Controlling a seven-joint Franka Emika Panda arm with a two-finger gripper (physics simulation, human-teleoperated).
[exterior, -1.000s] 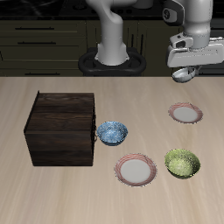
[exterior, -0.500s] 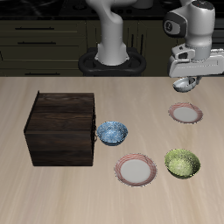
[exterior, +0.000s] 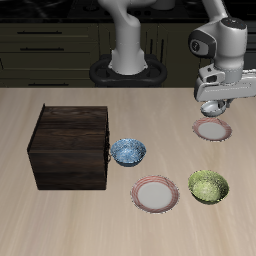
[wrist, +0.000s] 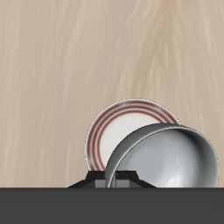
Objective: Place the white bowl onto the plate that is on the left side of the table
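I have the gripper (exterior: pixel 212 104) clamped on the white bowl (wrist: pixel 164 158), carried in the air just above the left plate (exterior: pixel 212 129) at the far side of the table (exterior: pixel 60 215); it hangs off-centre over the plate's rim, so I judge a small correction comes before lowering.

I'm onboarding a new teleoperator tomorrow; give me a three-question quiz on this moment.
1. True or false: the white bowl already rests on the plate.
2. What sits nearest the dark wooden box? A) green bowl B) blue-patterned bowl C) white bowl
3. How many plates lie on the table?

Key: 1 false, the gripper holds it above the plate; 2 B; 3 two, counting the second plate.
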